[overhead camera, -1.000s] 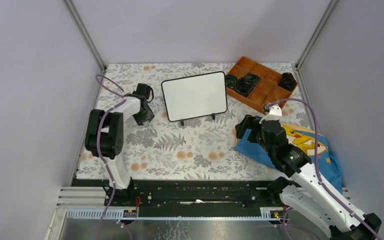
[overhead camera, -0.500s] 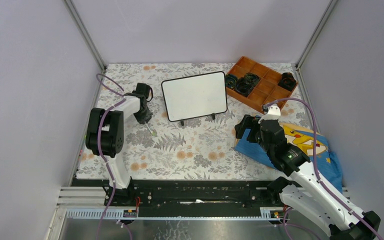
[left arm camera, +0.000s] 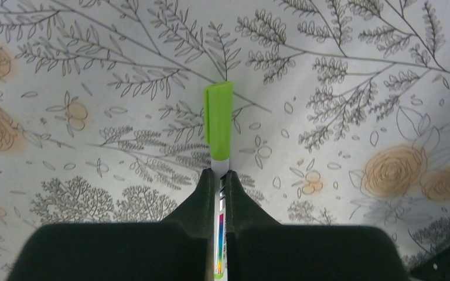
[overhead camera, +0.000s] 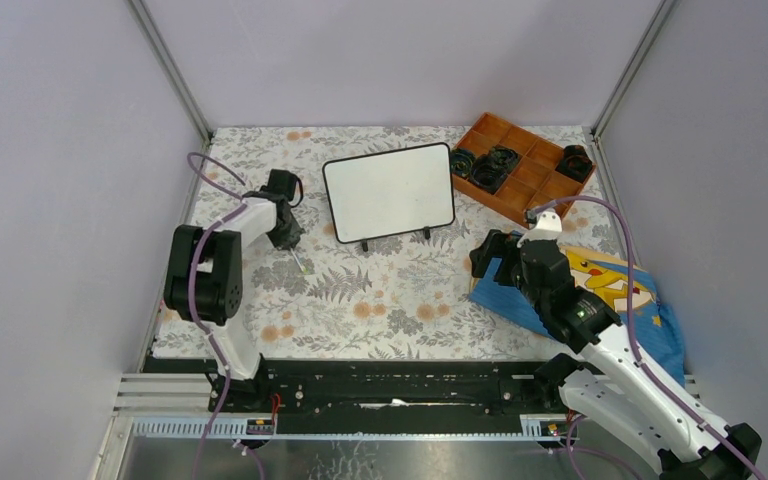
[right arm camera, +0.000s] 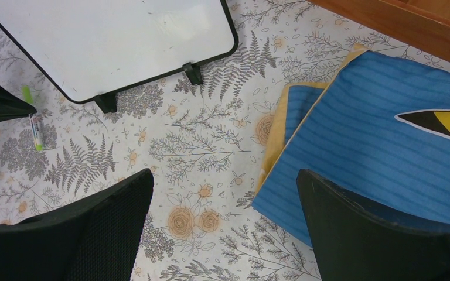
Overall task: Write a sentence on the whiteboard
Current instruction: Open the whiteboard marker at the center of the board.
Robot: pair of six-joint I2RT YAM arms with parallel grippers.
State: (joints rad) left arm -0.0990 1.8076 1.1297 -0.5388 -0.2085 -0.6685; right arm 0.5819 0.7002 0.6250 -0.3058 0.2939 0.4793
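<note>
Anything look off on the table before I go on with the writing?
One thing: the marker pinched in the left gripper has its green cap on, so it cannot write yet. The whiteboard stands blank on its feet. Nothing looks spilled or damaged.

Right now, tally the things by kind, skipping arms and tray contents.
Whiteboard: 1
Marker: 1
Cloth: 1
Tray: 1
Total: 4

One whiteboard (overhead camera: 388, 192), one green-capped marker (left arm camera: 218, 123), one blue cloth (overhead camera: 600, 285). One wooden compartment tray (overhead camera: 537, 176), its black contents (overhead camera: 487, 170) too small to count.
</note>
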